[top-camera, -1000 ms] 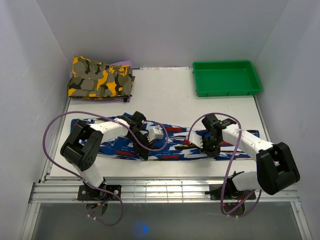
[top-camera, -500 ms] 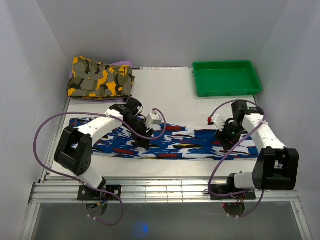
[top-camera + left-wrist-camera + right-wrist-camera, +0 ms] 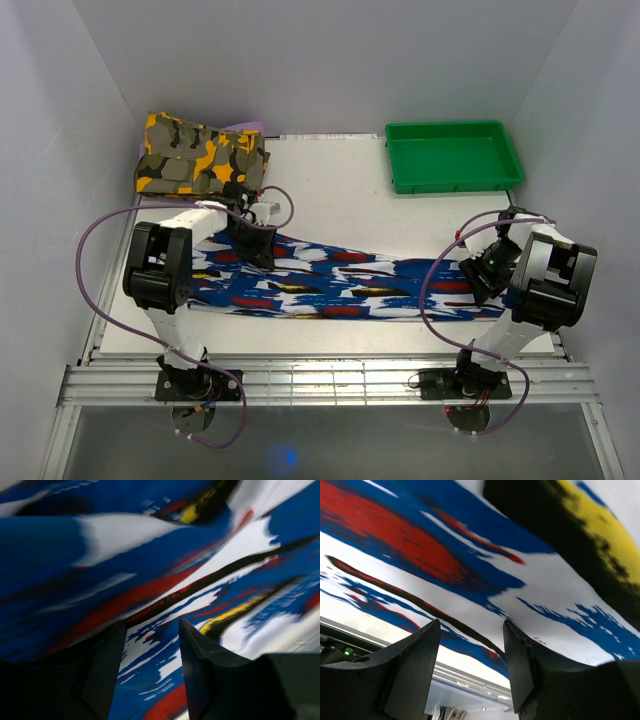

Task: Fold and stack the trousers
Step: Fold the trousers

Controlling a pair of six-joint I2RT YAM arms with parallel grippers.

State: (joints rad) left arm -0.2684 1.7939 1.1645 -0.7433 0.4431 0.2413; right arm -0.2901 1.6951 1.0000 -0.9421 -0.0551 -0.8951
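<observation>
- Right now, your white table (image 3: 340, 190) carries everything, with both arms bolted at its near edge.
- Next in size, the trousers (image 3: 340, 285) lie flat in one long strip, left to right, across the near half of the table. They are royal blue with white, red, black and yellow streaks, and they are folded in half lengthwise but not yet stacked.
- You can see the camouflage garment (image 3: 200, 155) folded in the far left corner, well apart from the trousers.
- You can see the green tray (image 3: 455, 184) in the far right corner.
- Your left hand (image 3: 253, 243) sits low over the far left part of the trousers. In its wrist view the two dark fingers (image 3: 102, 670) stand apart, printed cloth shows through the gap, and nothing is caught between them, so it is released.
- Your right hand (image 3: 487, 275) sits at the right end of the trousers. Its fingers (image 3: 415, 665) stand apart too, the cloth lies close beyond them, and the hand is released and grasps nothing.
</observation>
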